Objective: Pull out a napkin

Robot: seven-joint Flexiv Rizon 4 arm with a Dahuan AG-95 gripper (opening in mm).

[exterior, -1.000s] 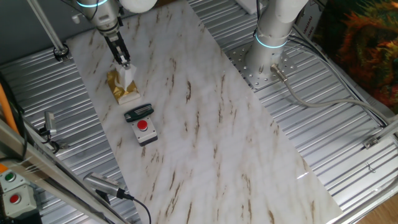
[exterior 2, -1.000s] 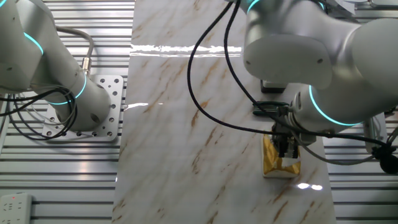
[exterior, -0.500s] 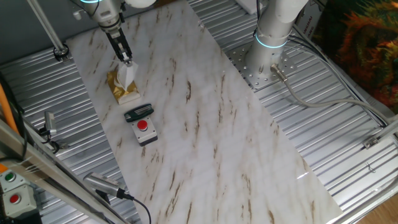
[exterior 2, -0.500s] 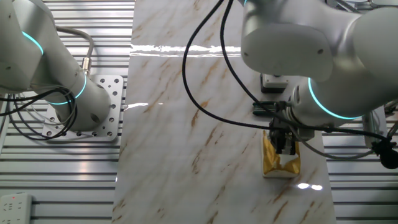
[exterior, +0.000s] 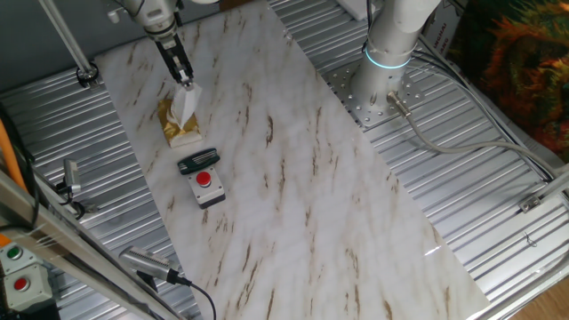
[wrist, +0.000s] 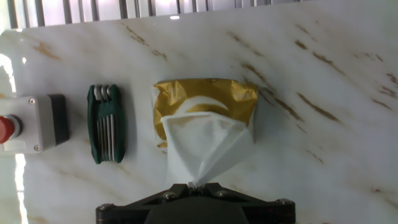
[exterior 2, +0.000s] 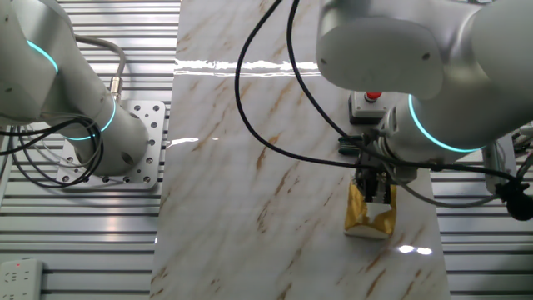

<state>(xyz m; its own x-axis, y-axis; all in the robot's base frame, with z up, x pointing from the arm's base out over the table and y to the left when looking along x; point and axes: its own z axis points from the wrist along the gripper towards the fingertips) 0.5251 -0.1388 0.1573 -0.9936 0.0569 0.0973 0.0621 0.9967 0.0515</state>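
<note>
**Napkin pinched and stretched above the golden packet**

The end effector (exterior: 185, 82) is clenched on the top corner of the napkin (exterior: 182, 107), its two fingertips pressed together with the white sheet caught between them. In the hand view the napkin (wrist: 205, 152) fans out from that pinch point into a creased, tent-like shape whose wide lower edge still sits in the opening of the golden packet (wrist: 205, 102). The sheet hangs taut between the fingertips and the packet, so part of it is out and part remains inside.

The golden packet (exterior: 176, 126) lies flat on the marble-patterned desk (exterior: 311, 178), directly beneath the end effector. From the other fixed view, the end effector (exterior 2: 375, 193) stands just above the packet (exterior 2: 366, 218), with the arm's bulk covering much of the scene behind it.

Just beside the packet lies a green folding hex-key set (wrist: 107, 122), and beyond that, farther from the packet, a grey button box with a red button (wrist: 31, 122). Both rest on the desk, apart from the packet and from each other.
</note>
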